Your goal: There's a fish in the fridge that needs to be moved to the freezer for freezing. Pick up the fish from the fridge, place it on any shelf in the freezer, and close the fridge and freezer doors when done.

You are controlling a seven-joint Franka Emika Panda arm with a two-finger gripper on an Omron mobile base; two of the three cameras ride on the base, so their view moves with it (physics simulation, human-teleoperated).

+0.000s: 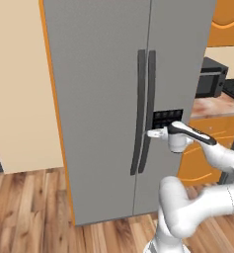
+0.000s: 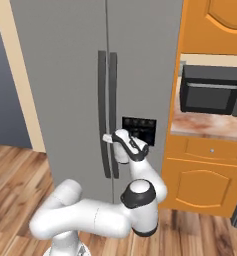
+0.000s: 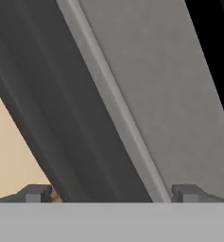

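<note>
Both tall grey doors stand shut: the wide fridge door [image 1: 96,99] on the left and the narrower freezer door [image 1: 180,59] with its small black panel [image 1: 167,118] on the right. Two long dark handles run side by side at the seam. My gripper [image 1: 151,133] reaches in from the right at panel height, open, its tips at the freezer door's handle [image 1: 151,89]. In the right base view the gripper [image 2: 108,138] sits at the same handle [image 2: 113,90]. In the hand view the dark handle [image 3: 61,118] slants between my open fingertips [image 3: 38,194]. The fish, the shelf and both interiors are hidden behind the doors.
A black microwave [image 2: 212,90] stands on the counter [image 2: 210,127] just right of the fridge, with orange cabinets [image 2: 205,180] below and above. Wooden floor [image 1: 29,207] and a beige wall [image 1: 17,89] lie to the left.
</note>
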